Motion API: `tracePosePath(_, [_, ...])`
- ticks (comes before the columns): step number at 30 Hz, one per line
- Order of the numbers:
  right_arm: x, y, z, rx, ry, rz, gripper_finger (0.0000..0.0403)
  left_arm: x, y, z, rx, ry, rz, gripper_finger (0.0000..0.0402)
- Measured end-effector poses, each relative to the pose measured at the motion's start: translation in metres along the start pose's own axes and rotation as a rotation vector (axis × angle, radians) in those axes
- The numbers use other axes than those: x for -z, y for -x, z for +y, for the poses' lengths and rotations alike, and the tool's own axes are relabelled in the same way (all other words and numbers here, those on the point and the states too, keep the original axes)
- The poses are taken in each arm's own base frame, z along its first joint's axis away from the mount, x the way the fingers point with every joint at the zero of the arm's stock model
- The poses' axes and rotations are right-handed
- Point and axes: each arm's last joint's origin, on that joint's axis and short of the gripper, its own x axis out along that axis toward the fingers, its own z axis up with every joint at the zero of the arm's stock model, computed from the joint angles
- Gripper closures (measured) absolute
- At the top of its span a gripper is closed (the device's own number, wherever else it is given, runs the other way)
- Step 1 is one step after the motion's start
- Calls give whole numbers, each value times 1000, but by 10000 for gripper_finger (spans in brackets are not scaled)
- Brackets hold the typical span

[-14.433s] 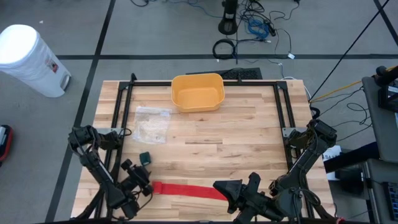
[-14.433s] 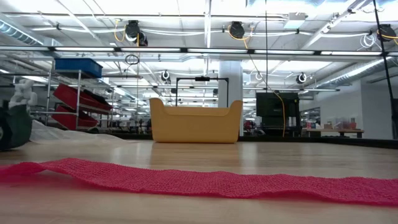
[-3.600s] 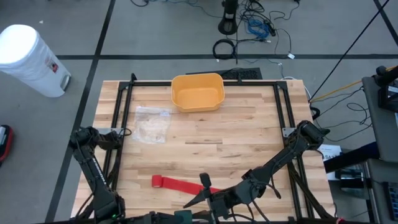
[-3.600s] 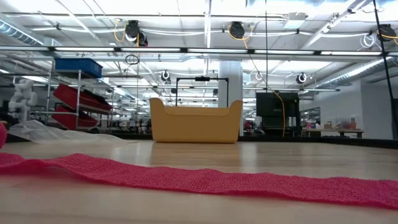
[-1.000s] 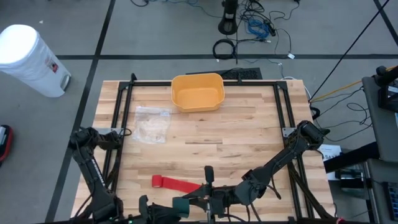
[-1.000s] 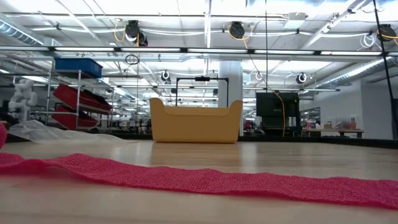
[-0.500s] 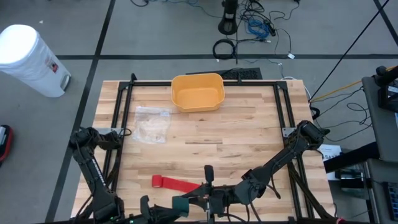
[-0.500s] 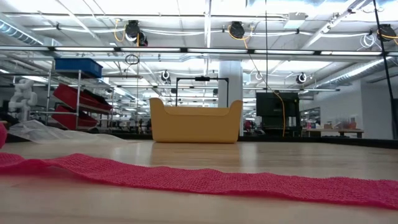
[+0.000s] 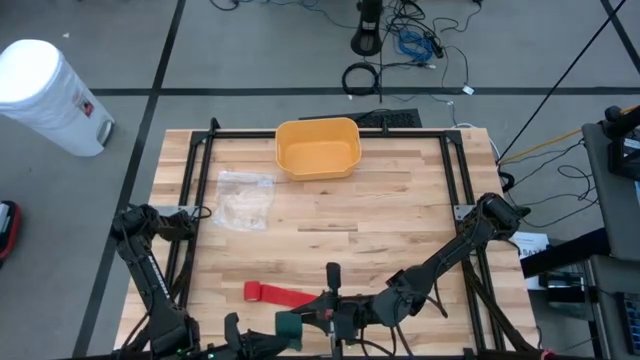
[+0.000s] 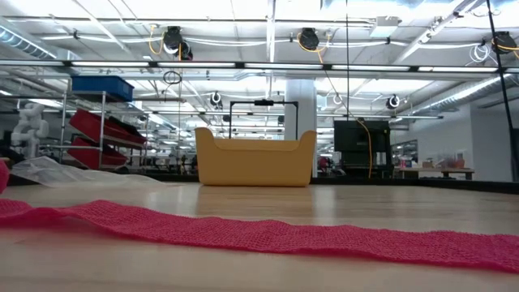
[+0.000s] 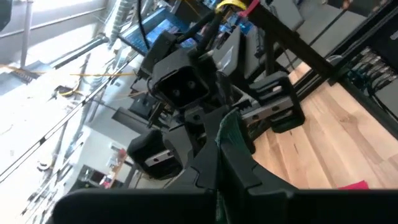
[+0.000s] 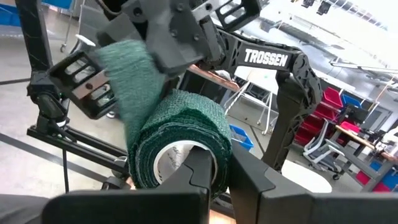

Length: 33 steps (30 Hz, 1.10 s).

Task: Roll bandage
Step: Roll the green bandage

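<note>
The green bandage roll was held above the near edge of the table, just beside the near end of the red bandage, and was gripped on its core by the closed right gripper. Its loose tail was pinched by the closed left gripper, next to the roll. The material was judged light, soft and stretchy, with a crepe weave that would cling to itself rather than slip; only the hollow core was judged stiff enough to be clamped, and the tail best taken near its end and kept taut.

The red bandage lay slack and flat across the boards, well short of the yellow bin.

Against the frame from one second before, the left gripper's fingers had been brought together on the tail. Compared with the earliest frame, the red bandage showed shorter and both grippers were set beside the roll.
</note>
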Motion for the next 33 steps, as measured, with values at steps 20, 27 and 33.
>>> tracePosePath(20, [0, 0, 0, -5, 27, -1, 378, 4, 0, 3, -108, -4, 131, 393])
tracePosePath(27, [0, 0, 0, -6, 30, 2, 378, 7, -5, 3, -119, -7, 150, 354])
tracePosePath(33, [1, 0, 1, -14, 34, 7, 378, 8, -9, 4, -130, -2, 163, 318])
